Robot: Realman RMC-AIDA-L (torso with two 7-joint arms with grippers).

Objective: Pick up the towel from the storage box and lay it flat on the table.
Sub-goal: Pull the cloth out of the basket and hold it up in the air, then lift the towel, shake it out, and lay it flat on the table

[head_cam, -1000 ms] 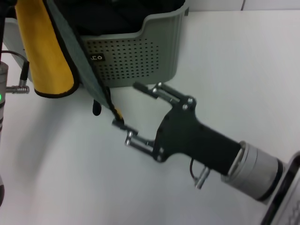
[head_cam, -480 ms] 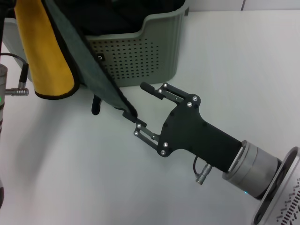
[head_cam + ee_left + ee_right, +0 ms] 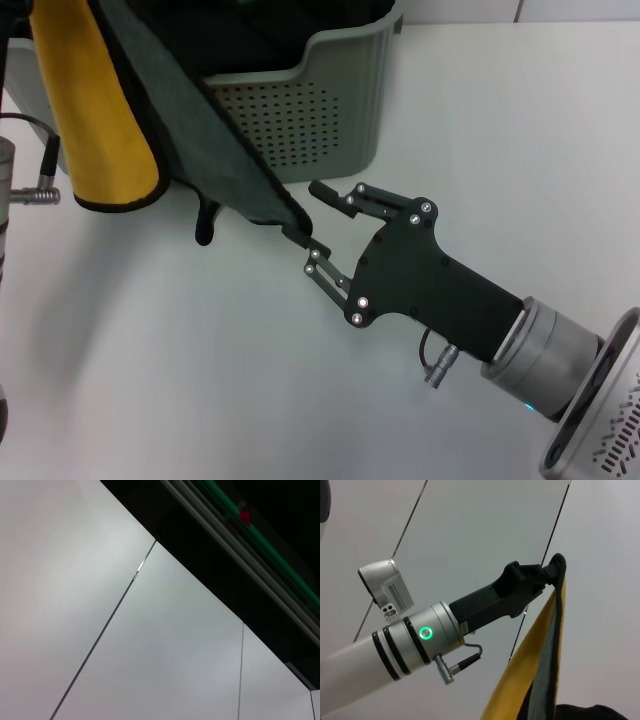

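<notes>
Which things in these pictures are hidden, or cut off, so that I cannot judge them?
- Inside of the grey-green perforated storage box: head view, covered by the hanging yellow and grey-green towel.
- Towel's top: head view, cut by the frame.
- Left gripper: right wrist view, its grip is wrapped in cloth.
- Right gripper: head view, lower finger's contact with the towel corner is unclear.

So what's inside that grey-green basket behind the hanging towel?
Inside the storage box, only dark cloth shows above the dipped rim. The towel, held up by the left gripper with its lower corner at the right gripper, covers the box's left part.
</notes>
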